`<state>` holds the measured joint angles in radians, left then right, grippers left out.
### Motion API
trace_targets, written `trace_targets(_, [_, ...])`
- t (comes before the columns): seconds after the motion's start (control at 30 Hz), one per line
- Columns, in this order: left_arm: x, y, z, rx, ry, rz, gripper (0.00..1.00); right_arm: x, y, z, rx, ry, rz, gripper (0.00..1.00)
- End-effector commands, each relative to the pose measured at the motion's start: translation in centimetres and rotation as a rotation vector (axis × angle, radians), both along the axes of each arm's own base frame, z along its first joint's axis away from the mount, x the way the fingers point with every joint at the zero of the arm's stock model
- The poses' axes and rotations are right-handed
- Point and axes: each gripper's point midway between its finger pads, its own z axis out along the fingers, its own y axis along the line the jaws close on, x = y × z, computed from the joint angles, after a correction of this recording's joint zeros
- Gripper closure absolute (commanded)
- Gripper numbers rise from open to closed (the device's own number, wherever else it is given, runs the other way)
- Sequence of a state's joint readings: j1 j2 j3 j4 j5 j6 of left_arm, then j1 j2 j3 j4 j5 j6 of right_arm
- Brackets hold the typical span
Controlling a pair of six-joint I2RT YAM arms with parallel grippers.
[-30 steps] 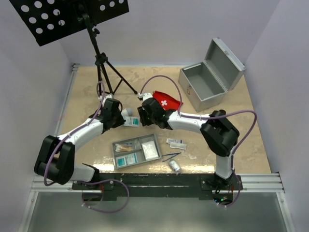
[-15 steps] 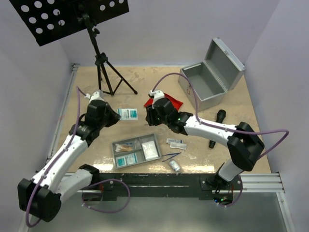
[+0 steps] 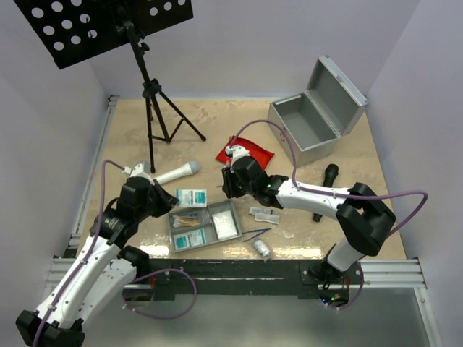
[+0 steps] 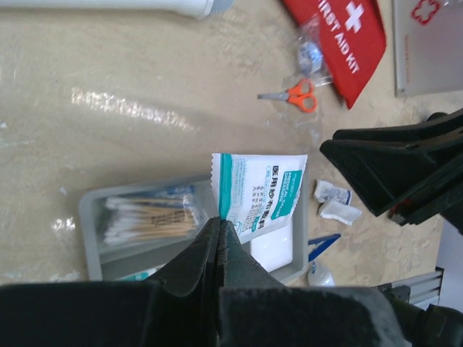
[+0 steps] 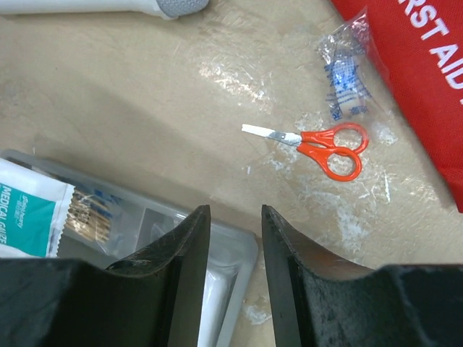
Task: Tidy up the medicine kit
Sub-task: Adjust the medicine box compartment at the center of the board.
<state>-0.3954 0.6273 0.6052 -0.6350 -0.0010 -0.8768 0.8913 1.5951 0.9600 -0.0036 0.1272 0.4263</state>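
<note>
My left gripper (image 3: pixel 173 199) (image 4: pixel 219 221) is shut on the edge of a white-and-teal gauze packet (image 3: pixel 192 196) (image 4: pixel 259 194), which hangs over the far rim of the grey divided tray (image 3: pixel 233 212) (image 4: pixel 88 217). The tray holds cotton swabs (image 4: pixel 145 218) and flat white packs. My right gripper (image 3: pixel 226 189) (image 5: pixel 235 212) is open and empty above the tray's far right corner (image 5: pixel 242 249). Beyond it lie small orange scissors (image 5: pixel 320 146) (image 4: pixel 294 95), a wrapped bandage roll (image 5: pixel 344 78) and the red first aid pouch (image 3: pixel 247 152) (image 5: pixel 423 61). The silver case (image 3: pixel 307 124) stands open at the far right.
A white tube with a grey tip (image 3: pixel 177 173) lies left of the pouch. A black tripod stand (image 3: pixel 153 101) rises at the far left. A black cylinder (image 3: pixel 323 191), small sachets (image 3: pixel 264 213), blue tweezers (image 3: pixel 257 234) and a small vial (image 3: pixel 261 249) lie right of the tray.
My left arm drew back toward the near edge, bringing the gauze packet from the open table to the tray's rim. The right gripper moved nearer the tray, still open.
</note>
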Motion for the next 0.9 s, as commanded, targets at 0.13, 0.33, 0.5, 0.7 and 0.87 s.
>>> trace_targets(0.13, [-2.3, 0.7, -1.7, 0.002, 0.053, 0.005, 1.0, -1.3, 1.3, -2.6, -0.036, 0.013, 0.067, 0.58])
trace_targets(0.33, [-1.9, 0.3, -1.5, -0.017, 0.04, -0.001, 1.0, -1.9, 0.4, -4.0, -0.097, 0.02, 0.037, 0.53])
trace_targets(0.5, [-1.7, 0.1, -1.6, -0.026, 0.026, -0.005, 1.0, -1.9, -0.7, -5.0, -0.135, 0.026, -0.007, 0.5])
trace_targets(0.7, [-1.7, 0.1, -1.5, -0.03, 0.019, -0.004, 1.0, -2.4, -0.9, -6.6, -0.149, 0.066, -0.01, 0.55])
trace_targets(0.87, [-1.6, 0.2, -1.3, -0.025, 0.012, 0.0, 1.0, -2.7, -0.1, -7.1, -0.127, 0.089, 0.016, 0.69])
